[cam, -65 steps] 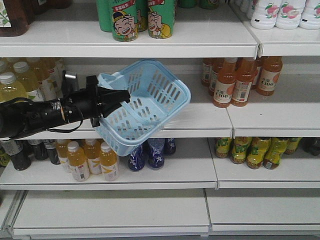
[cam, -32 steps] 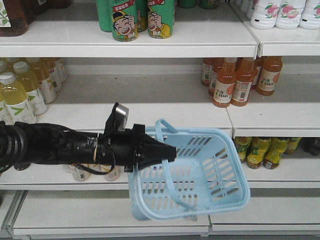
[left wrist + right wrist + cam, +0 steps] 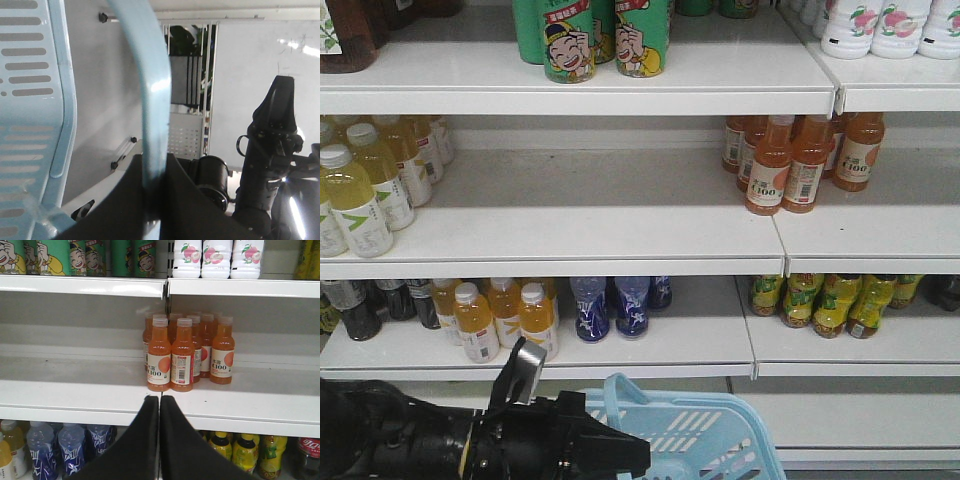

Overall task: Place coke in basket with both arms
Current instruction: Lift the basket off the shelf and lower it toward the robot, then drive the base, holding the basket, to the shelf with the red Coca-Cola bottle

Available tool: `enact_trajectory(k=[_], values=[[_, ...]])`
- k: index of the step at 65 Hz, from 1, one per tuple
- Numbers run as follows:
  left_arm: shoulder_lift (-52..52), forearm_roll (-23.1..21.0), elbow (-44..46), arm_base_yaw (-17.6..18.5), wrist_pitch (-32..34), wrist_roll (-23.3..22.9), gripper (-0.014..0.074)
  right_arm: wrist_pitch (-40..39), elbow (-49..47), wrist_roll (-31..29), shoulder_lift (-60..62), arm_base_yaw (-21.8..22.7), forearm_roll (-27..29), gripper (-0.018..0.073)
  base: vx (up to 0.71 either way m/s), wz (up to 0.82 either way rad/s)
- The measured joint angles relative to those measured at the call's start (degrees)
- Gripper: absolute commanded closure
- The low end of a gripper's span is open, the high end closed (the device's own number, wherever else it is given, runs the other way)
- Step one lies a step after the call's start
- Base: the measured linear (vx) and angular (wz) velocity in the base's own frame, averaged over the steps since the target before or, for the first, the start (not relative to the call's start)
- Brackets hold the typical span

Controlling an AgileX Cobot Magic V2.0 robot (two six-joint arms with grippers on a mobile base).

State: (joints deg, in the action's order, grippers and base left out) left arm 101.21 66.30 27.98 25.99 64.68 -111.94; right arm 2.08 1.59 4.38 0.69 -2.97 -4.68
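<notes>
Shelving (image 3: pixel 570 240) fills the front view; the basket (image 3: pixel 730 445) hangs low before its bottom edge, one loop handle (image 3: pixel 150 75) pinched by the left gripper (image 3: pixel 154 170). The right gripper (image 3: pixel 159 400), fingers pressed together and empty, faces the middle shelf's front edge. The coke bottle (image 3: pixel 306 455) stands below and to its right, so this arm is judged the nearer.

- The left gripper (image 3: pixel 154 166) has its two black fingers (image 3: pixel 120 210) clamped on the light blue loop handle (image 3: pixel 152 90).
- The slotted wall of the basket (image 3: pixel 30 125) fills the left edge.
- Another black robot arm (image 3: pixel 272 150) stands upright at the right.
</notes>
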Motion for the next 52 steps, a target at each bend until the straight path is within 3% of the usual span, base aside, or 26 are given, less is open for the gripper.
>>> enact_trajectory(k=[8,25,43,52], values=[[-4.01,-3.55,-2.7,0.0,-0.41,0.59,0.0605,0.0,0.0,0.0,0.0,0.0,0.0,0.0564,0.0,0.0],[-10.65,-2.78,-3.1,0.0,-0.28,0.57,0.0605,0.0,0.0,0.0,0.0,0.0,0.0,0.0564,0.0,0.0],[-12.51,3.85,-3.22,0.0,-0.34,-2.86,0.0605,0.0,0.0,0.0,0.0,0.0,0.0,0.0564,0.0,0.0],[-14.82,4.03,-3.22,0.0,-0.16,-3.49,0.0605,0.0,0.0,0.0,0.0,0.0,0.0,0.0564,0.0,0.0]])
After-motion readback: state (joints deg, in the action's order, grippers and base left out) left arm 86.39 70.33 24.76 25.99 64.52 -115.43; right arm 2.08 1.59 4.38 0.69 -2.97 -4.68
